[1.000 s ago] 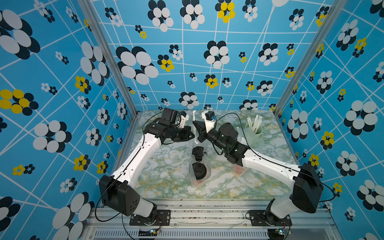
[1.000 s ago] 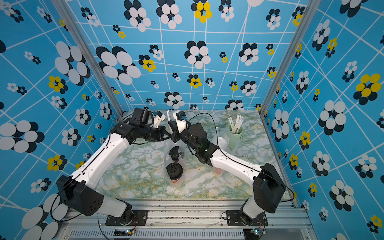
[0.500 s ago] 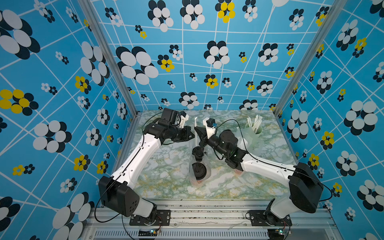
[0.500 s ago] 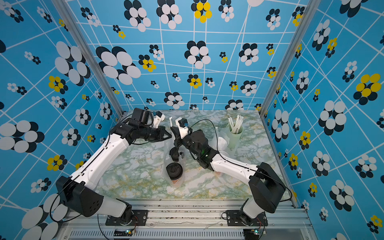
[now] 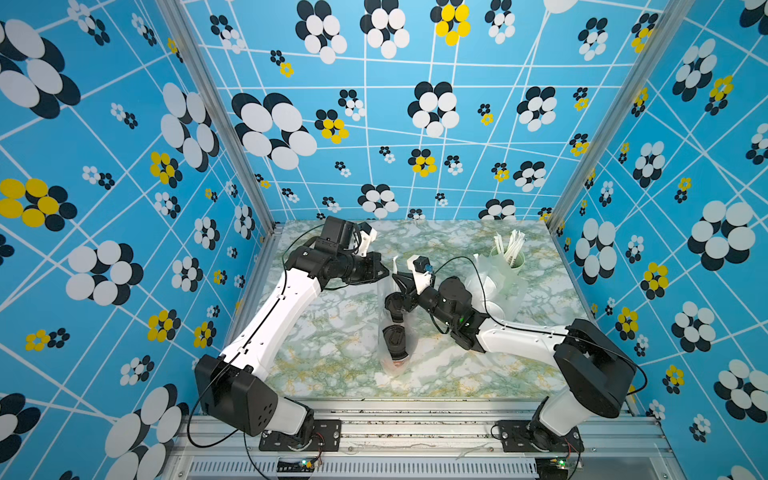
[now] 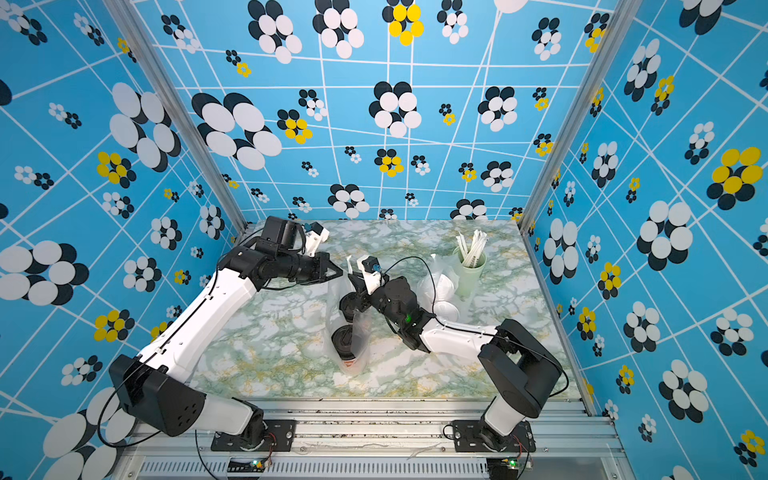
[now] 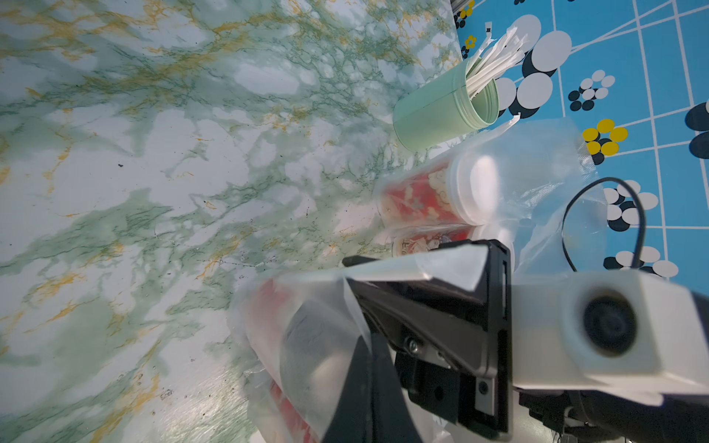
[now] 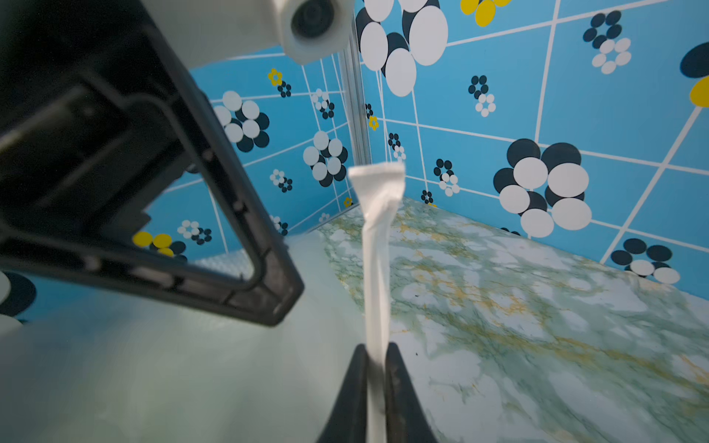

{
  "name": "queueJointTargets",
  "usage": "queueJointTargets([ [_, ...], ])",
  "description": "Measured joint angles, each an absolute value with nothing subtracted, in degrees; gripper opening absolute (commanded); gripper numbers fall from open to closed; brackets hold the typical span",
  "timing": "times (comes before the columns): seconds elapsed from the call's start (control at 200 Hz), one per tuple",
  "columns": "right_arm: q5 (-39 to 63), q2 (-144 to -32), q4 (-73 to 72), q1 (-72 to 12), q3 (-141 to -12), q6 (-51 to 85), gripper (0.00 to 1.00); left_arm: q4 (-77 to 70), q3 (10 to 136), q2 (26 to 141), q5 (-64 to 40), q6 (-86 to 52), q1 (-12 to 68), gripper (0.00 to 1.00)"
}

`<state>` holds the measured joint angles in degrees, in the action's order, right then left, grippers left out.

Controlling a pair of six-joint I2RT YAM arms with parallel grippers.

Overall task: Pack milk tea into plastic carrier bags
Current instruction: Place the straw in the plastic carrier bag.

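Left tool [image 5: 381, 272]: closed. In the left wrist view the bag film gathers at its tips, so it appears to pinch the mouth edge of the centre bag [image 5: 410, 332] on that bag's left side. The centre bag stands mid-worktop [image 5: 332, 332] and holds two black-lidded cups [image 5: 395, 340], one behind the other, so its long axis runs from front to back of the worktop. Both cups appear upright. One handle strip [image 8: 378, 249] rises from the bag mouth and stands between the two tools, with its long axis close to vertical in both top views. Right tool [image 8: 374, 349]: its jaws are set narrowly on either side of this strip. Whether they pinch it or merely flank it cannot be told. The strip rises past the fingertips across the fingers' own line. Judgement: the coming move turns on this alignment. The right tool is the nearer to the strip and meets it crosswise, so a withdrawal along its own axis should clear the strip. A sideways pull would drag the bag mouth against the left tool's hold. To the right, just behind the right arm, the second bag [image 5: 509, 291] holds two white-lidded cups [image 7: 475, 191]. The straw cup [image 5: 513, 261] stands just beside that bag, further back. Judgement: all four cups are bagged, and only the handling of the handles remains.
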<state>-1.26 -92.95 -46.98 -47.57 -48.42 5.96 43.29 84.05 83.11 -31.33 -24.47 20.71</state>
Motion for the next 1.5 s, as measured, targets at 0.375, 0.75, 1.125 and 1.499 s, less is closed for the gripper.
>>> queueJointTargets([
  [0.375,-1.8,-82.8,-37.0,-47.4,-51.6,5.1,0.49,43.3,83.9,82.9,-31.3,-24.5,20.8,0.00],
  [0.75,-0.5,-83.5,-19.3,-46.2,-65.8,6.5,0.31,43.2,83.6,82.9,-31.4,-24.5,20.8,0.00],
  [1.125,3.5,-87.3,-10.8,-45.3,-66.0,8.4,0.00,43.2,83.6,82.9,-31.6,-24.5,20.9,0.00],
  [1.499,4.1,-88.1,-1.5,-43.8,-70.8,8.2,0.44,43.2,83.6,82.9,-31.5,-24.8,21.0,0.23],
])
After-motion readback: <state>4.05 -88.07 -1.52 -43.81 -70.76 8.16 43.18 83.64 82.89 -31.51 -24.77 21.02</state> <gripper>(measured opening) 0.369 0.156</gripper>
